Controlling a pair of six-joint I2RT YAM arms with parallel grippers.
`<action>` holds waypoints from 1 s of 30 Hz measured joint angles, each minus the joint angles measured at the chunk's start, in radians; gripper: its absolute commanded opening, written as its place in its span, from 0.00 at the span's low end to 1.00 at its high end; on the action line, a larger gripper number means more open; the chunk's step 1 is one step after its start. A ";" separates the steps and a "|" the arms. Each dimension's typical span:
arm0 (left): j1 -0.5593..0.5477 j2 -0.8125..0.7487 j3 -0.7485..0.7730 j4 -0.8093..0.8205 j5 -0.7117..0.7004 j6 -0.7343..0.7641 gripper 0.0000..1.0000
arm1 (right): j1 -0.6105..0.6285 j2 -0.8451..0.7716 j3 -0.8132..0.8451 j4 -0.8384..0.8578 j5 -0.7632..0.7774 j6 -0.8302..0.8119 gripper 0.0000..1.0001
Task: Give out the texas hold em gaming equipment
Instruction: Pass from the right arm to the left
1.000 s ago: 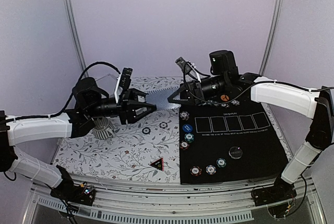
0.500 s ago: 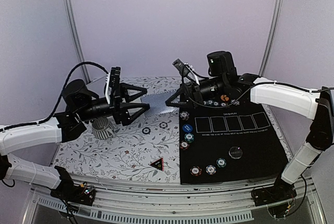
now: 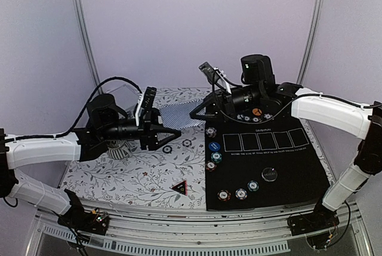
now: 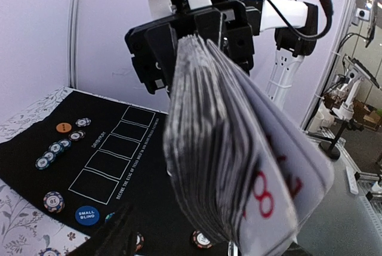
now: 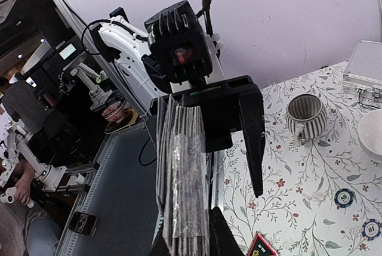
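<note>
The right gripper [image 3: 200, 111] was clenched on one end of the deck of playing cards [image 3: 177, 114], held in the air; the left gripper [image 3: 168, 130] met the deck's free end, jaws spread, contact unclear; poker chips [image 3: 211, 132] lay below the right gripper.

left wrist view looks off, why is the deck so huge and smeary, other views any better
Left wrist: the deck sits close to the lens, so it looms, warped and soft, while the mat behind is sharper. Right wrist: deck edges blurred too, the mug crisp. Top: even light, poles bowed by the wide lens.
</note>
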 measured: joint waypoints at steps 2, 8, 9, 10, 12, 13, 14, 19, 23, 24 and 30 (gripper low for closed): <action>-0.005 0.000 -0.006 0.004 0.011 -0.002 0.50 | 0.008 0.000 0.000 0.006 -0.002 0.000 0.02; -0.006 -0.028 -0.033 0.045 0.025 -0.005 0.66 | 0.021 0.022 0.002 0.016 -0.002 0.000 0.02; -0.006 -0.029 -0.033 0.050 0.030 -0.004 0.66 | 0.023 0.028 0.003 0.015 -0.002 0.000 0.02; -0.006 -0.029 -0.034 0.060 0.036 -0.009 0.64 | 0.024 0.034 0.004 0.015 -0.002 0.000 0.02; -0.006 -0.029 -0.034 0.072 0.045 -0.013 0.54 | 0.027 0.044 0.004 0.014 -0.001 -0.001 0.02; -0.006 -0.029 -0.035 0.075 0.047 -0.016 0.44 | 0.028 0.047 0.004 0.014 -0.001 -0.001 0.02; -0.006 -0.029 -0.035 0.077 0.048 -0.019 0.34 | 0.029 0.050 0.004 0.013 -0.001 -0.001 0.02; -0.001 -0.031 -0.039 0.083 0.024 -0.046 0.00 | 0.034 0.055 0.030 -0.007 -0.001 -0.033 0.14; 0.000 -0.033 -0.039 0.080 -0.002 -0.049 0.00 | 0.034 0.053 0.033 -0.017 0.023 -0.054 0.50; -0.001 -0.034 -0.039 0.080 -0.007 -0.042 0.00 | 0.035 0.053 0.033 -0.019 0.043 -0.049 0.54; -0.003 -0.036 -0.039 0.077 -0.048 -0.024 0.00 | 0.037 0.028 0.030 -0.029 0.255 -0.052 0.84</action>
